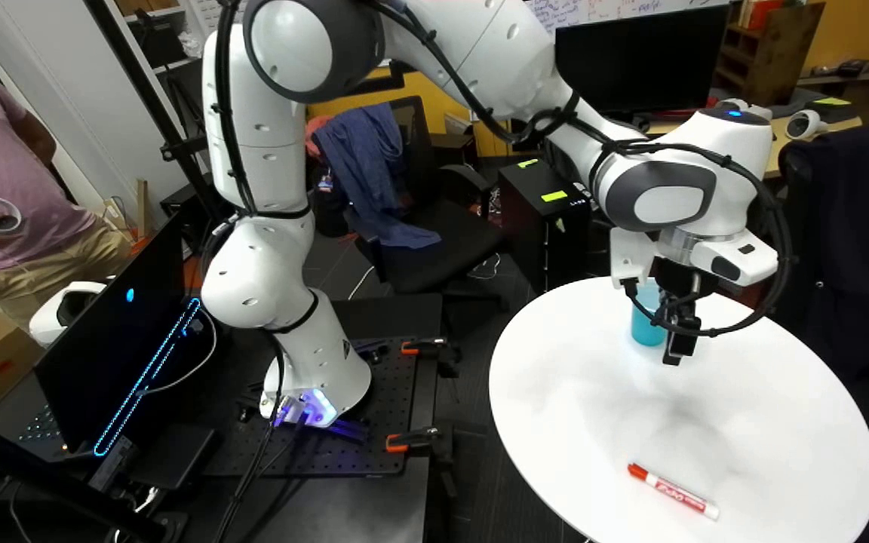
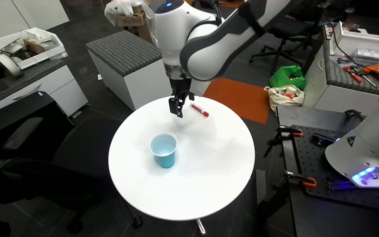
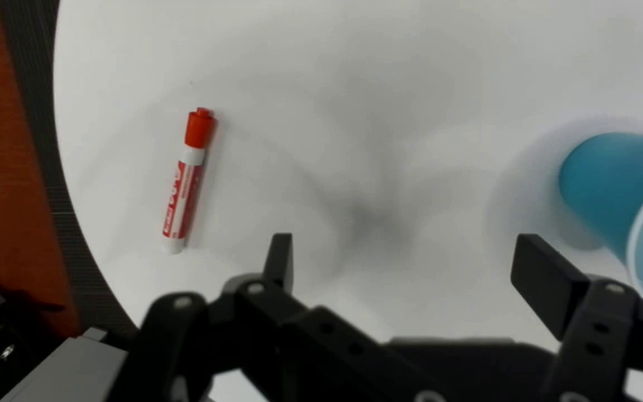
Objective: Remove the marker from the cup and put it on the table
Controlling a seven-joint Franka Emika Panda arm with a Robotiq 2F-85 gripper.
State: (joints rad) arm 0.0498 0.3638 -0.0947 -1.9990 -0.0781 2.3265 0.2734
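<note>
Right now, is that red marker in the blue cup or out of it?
Out: the red marker lies on the white table, clearly apart from the blue cup, in all three views.

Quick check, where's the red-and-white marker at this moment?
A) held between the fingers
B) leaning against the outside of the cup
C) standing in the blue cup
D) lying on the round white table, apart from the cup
D: the wrist view shows the marker lying flat on the white table, apart from the cup, while the fingers stand open, not touching it.
</note>
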